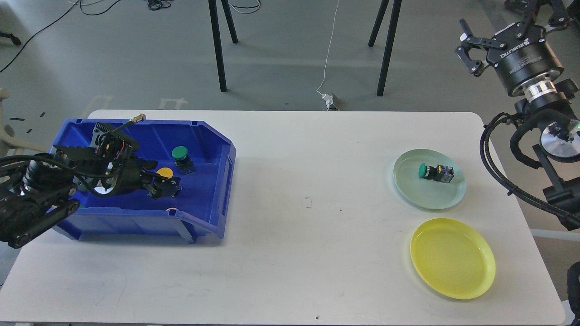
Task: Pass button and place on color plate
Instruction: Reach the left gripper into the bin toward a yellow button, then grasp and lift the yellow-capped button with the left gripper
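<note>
My left gripper (159, 180) reaches down into the blue bin (213, 190) at the table's left. Its dark fingers sit right at a yellow button (164, 172); I cannot tell whether they are closed on it. A green button (180, 154) stands just behind it in the bin. A second yellow piece (172, 209) peeks out at the bin's front wall. On the right, a pale green plate (446, 197) holds a green button (434, 172). The yellow plate (452, 258) in front of it is bare. My right gripper (471, 52) is open and empty, raised high past the table's far right corner.
The white table (308, 203) lies between the bin and the plates. Black stand legs (219, 50) and a white cable with a plug (331, 100) are on the floor behind the table. My right arm's cables (498, 158) hang at the table's right edge.
</note>
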{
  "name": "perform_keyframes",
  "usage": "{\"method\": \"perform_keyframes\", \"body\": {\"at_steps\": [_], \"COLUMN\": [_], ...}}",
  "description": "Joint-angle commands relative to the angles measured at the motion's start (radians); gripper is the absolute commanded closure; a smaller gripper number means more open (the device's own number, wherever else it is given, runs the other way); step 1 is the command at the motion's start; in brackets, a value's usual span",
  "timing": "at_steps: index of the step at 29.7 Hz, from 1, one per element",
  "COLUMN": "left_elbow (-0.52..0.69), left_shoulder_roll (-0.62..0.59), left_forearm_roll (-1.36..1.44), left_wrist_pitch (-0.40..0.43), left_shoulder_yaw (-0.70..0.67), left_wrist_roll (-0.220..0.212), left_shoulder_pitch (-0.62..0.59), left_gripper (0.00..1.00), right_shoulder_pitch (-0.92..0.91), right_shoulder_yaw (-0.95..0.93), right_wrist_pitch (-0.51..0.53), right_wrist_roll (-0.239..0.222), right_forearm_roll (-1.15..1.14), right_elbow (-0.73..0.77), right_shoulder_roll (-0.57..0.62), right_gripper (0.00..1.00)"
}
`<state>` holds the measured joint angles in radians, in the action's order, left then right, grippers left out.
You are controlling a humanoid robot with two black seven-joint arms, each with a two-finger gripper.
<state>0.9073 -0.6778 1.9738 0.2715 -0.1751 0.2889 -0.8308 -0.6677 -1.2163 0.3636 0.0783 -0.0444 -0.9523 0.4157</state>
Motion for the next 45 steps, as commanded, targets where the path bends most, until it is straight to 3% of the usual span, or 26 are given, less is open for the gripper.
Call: {"method": "perform_keyframes", "body": {"at_steps": [1,3,11,15,21,25,33,38,45], "left_elbow": [-0.056,-0.057,-0.059,-0.056,-0.053,-0.036,0.215,0.326,0.547], "left_shoulder_roll": [0.032,0.035,0.034,0.034,0.03,0.024,-0.143,-0.268,-0.436], "left_forearm_roll": [-0.001,-0.001,0.0,0.004,0.002,-0.001,-0.05,-0.056,-0.304], "left_wrist_pitch": [0.0,0.0,-0.001,0.002,0.006,0.008,0.048,0.052,0.101], "left_shoulder_yaw": [0.0,0.0,0.0,0.002,0.006,0.005,-0.01,-0.021,-0.176], "left_wrist_roll": [0.002,0.004,0.004,0.004,0.004,0.004,-0.008,-0.002,0.004], "left_shoulder_pitch": [-0.001,-0.001,-0.002,0.004,0.002,-0.007,-0.017,-0.085,-0.145], "left_gripper": [0.24,0.24,0.45,0.6,0.69,0.7,0.7,0.7,0.68], "right_shoulder_pitch": [0.003,0.006,0.007,0.008,0.008,0.01,0.008,0.008,0.026], "right_shoulder_yaw": [0.003,0.001,0.001,-0.003,-0.002,-0.002,-0.003,-0.002,-0.005], "right_wrist_pitch": [0.0,0.0,0.001,0.005,0.005,0.003,0.003,0.003,0.005], "right_wrist_roll": [0.0,0.0,0.0,0.001,0.001,0.001,0.001,0.001,-0.002], "right_forearm_roll": [0.0,0.0,0.0,0.0,0.0,0.0,-0.002,0.0,0.0], "right_elbow": [0.0,0.0,0.0,0.0,0.001,0.001,0.003,0.003,-0.008], "right_shoulder_roll": [0.0,0.0,0.0,0.0,0.0,0.0,0.0,0.0,0.015], "right_gripper": [0.01,0.01,0.01,0.01,0.01,0.01,0.01,0.01,0.01]}}
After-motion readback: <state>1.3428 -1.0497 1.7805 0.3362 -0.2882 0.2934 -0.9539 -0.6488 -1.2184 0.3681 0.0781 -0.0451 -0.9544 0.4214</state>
